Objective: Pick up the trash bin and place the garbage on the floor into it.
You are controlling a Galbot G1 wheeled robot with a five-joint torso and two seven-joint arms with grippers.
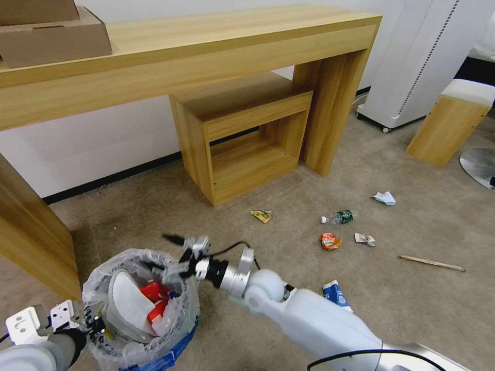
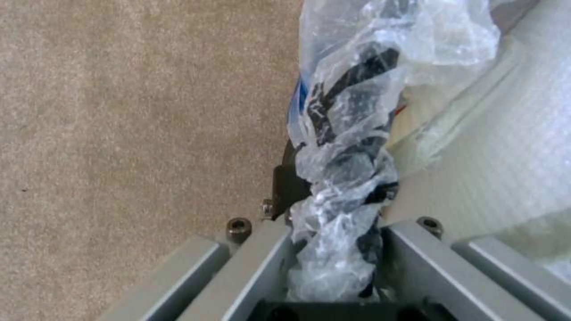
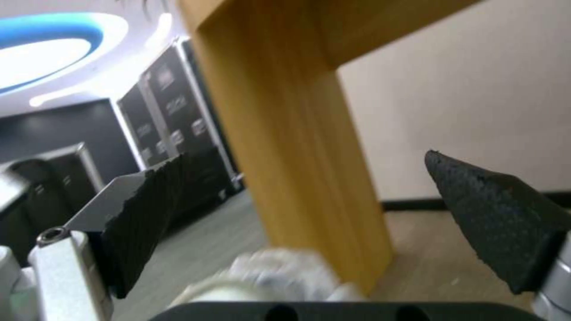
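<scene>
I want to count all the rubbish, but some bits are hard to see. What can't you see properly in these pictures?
- Head view: the trash bin bottom is cut off by the edge; its bag hides most of the rim.
- Head view: the blue-white wrapper is partly behind the right arm.
- Left wrist view: crumpled plastic bag covers the left gripper fingertips.
- Right wrist view: the white lump under the open right gripper is too blurred to name.

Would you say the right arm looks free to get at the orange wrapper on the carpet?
Probably yes: the right gripper hangs open and empty over the trash bin, and bare floor lies between it and the orange wrapper.
</scene>
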